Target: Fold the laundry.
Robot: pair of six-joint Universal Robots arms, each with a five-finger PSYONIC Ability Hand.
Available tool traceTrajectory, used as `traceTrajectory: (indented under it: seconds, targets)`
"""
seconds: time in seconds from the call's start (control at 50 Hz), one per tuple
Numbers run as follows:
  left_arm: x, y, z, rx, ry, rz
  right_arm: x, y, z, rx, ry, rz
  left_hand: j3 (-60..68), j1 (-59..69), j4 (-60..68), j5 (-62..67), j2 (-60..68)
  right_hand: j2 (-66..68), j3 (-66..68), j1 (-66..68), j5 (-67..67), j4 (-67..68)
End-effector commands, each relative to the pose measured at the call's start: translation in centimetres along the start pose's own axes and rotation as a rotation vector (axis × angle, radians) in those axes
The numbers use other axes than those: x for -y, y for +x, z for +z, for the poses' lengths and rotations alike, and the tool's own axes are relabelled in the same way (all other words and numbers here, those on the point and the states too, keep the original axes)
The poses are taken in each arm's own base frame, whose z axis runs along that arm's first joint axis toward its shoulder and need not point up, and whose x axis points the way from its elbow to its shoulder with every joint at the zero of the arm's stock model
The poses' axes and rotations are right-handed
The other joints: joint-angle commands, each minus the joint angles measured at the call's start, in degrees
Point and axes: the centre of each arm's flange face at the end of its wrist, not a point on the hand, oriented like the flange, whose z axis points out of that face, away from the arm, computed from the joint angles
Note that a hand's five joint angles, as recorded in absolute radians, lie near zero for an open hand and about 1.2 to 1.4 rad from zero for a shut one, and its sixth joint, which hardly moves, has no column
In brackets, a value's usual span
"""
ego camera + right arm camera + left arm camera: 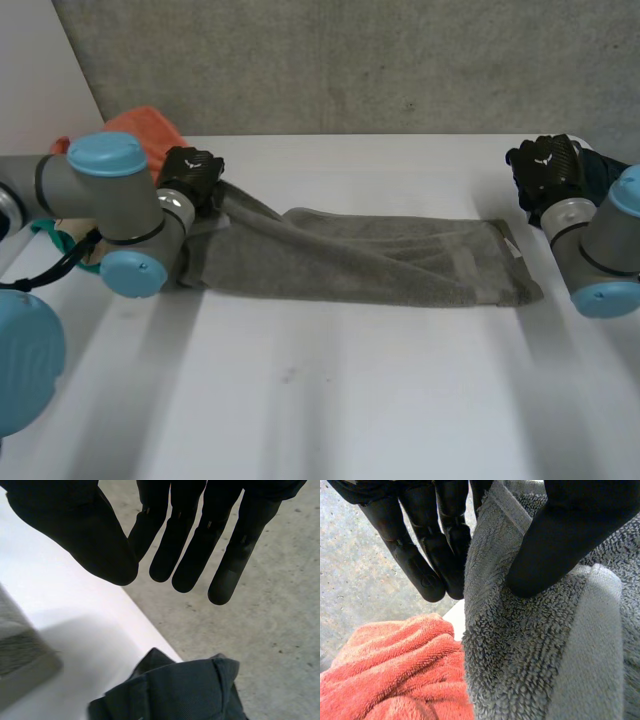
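Observation:
A grey towel [370,255] lies folded in a long strip across the white table [350,400]. Its left end rises to my left hand [190,175] at the table's far left. In the left wrist view the thumb [560,535] presses the grey towel [530,655] at its hemmed edge against the straight fingers [420,555], a pinch on the cloth. My right hand [548,170] hovers at the far right, just beyond the towel's right end. Its fingers [190,545] are straight and spread with nothing between them; a towel corner [20,655] lies beside it.
An orange cloth [145,128] is bunched at the back left, behind my left hand and arm. A dark garment [605,170] lies at the table's right edge, below my right hand [185,690]. Something green [60,240] sits by the left arm. A concrete wall stands behind the table.

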Motion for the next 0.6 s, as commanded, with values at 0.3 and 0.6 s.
traceTrajectory:
  seconds: [0.3,0.6]
  targets:
    - [1.3,0.6,-2.9,-0.046,-0.04,0.009,2.0,1.8,-1.1,0.186,-0.385,0.371,11.86,15.54,11.46,12.8,11.64,-38.79,-39.85,-36.22,-40.27,-40.17]
    - [4.2,0.7,-7.3,-0.11,0.001,-0.001,-1.2,-0.8,0.2,0.263,-0.427,0.368,11.86,15.54,11.46,12.8,11.64,-38.79,-39.85,-36.22,-40.27,-40.17]
